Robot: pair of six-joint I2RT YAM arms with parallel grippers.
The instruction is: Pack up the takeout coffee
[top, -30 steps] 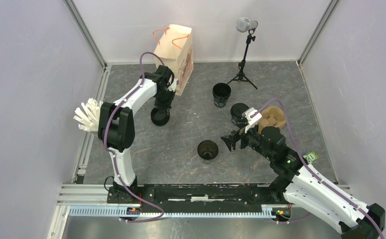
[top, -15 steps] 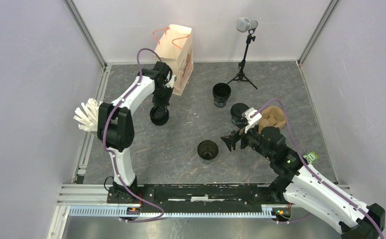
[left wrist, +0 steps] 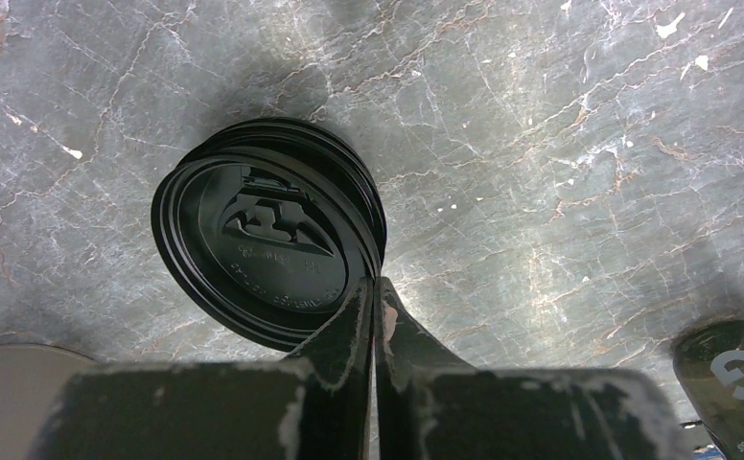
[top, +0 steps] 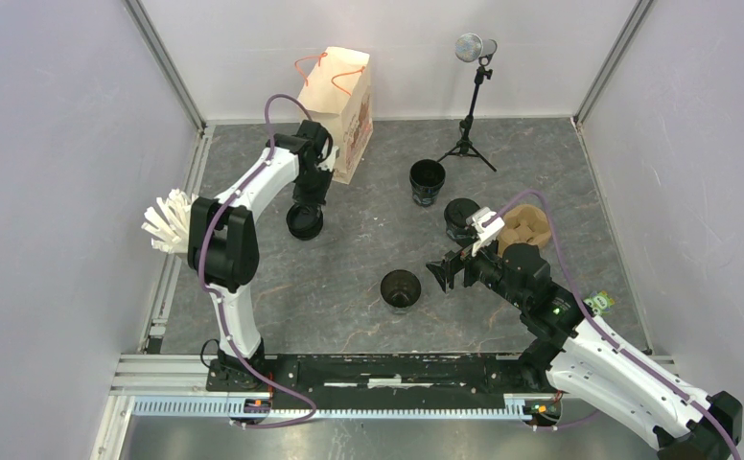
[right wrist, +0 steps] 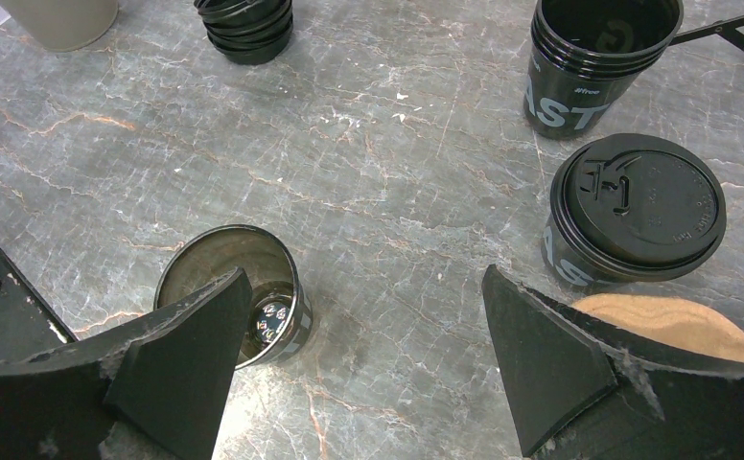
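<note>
The left gripper (left wrist: 373,290) is shown pressed together on the near rim of the top lid (left wrist: 263,244), which is tilted above the lid stack (top: 306,225) near the paper bag (top: 339,101). The right gripper (right wrist: 363,278) is spread wide near the open cup (right wrist: 239,292), with nothing grasped. A lidded cup (right wrist: 637,206) is seen just beside the pulp carrier (right wrist: 680,321). Two risks are judged likely on lifting: the thin edge pinch may be lost, or nested lids may be dragged up together.
</note>
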